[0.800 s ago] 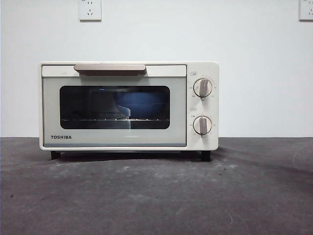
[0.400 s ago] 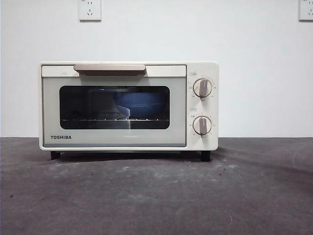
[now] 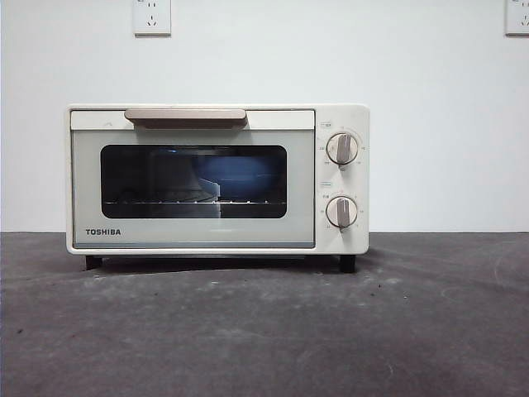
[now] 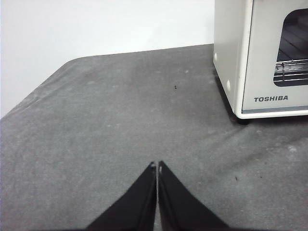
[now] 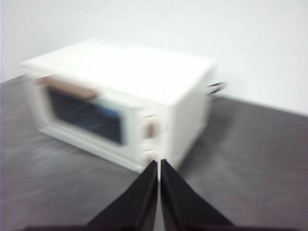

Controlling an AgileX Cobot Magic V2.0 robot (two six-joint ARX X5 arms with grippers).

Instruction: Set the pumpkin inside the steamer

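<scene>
Front view: grey table (image 3: 264, 331), white wall (image 3: 430, 124), two wall sockets (image 3: 152, 16), closed steamer (image 3: 216, 178). Wrist views only: left gripper (image 4: 157, 166) and right gripper (image 5: 159, 163), jaws pressed together, empty.

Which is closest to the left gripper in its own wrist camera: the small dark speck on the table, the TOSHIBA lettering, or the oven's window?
From the left gripper, shut and empty over the grey table:
1. The dark speck, out on the bare table ahead of the gripper.
2. The TOSHIBA lettering, low on the oven's door.
3. The window, higher on the door, farthest.
</scene>
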